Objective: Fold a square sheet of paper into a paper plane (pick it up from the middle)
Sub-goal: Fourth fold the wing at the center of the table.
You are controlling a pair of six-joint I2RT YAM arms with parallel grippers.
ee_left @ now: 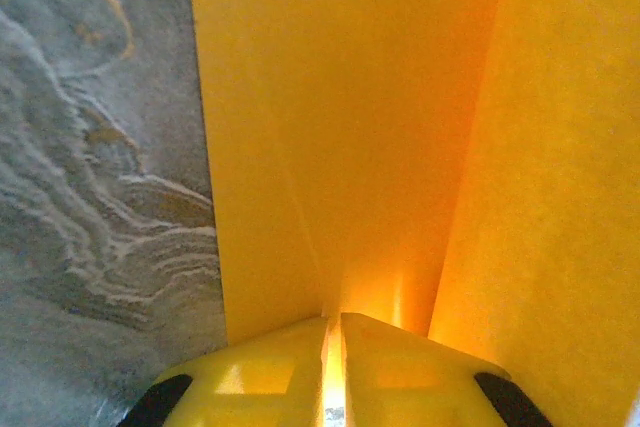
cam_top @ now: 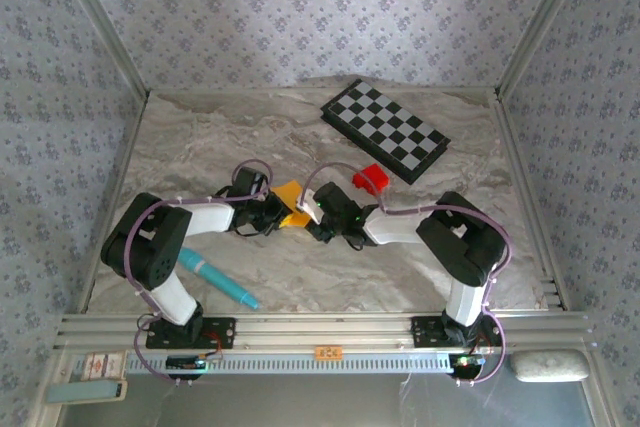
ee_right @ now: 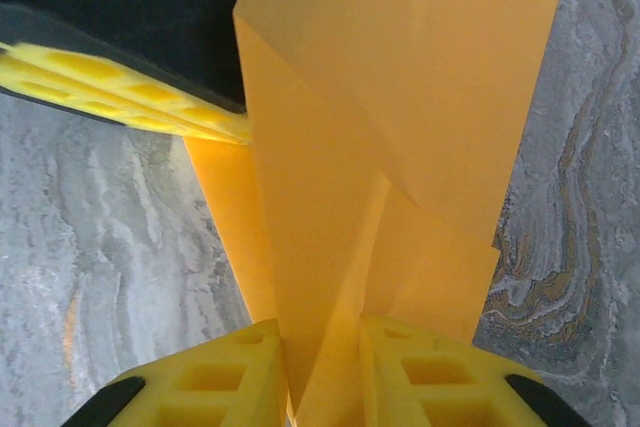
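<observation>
Paper (ee_left: pixel 340 127) in left hand (ee_left: pixel 332 337), perhaps right hand (ee_right: pixel 322 342) too

I read the square sheet of paper (ee_right: pixel 400 117) as orange-yellow, plain and thin, partly folded along one long diagonal crease. It stands on edge above the counter (ee_right: pixel 100 247), its layers overlapping. Its lower edge sits between the parted fingers of the right gripper (ee_right: pixel 322 347). Another edge is pinched in the left gripper (ee_left: pixel 332 332).

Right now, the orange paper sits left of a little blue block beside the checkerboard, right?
Not blue: the top view shows the block beside the checkerboard is red. The orange paper does sit left of it.
</observation>
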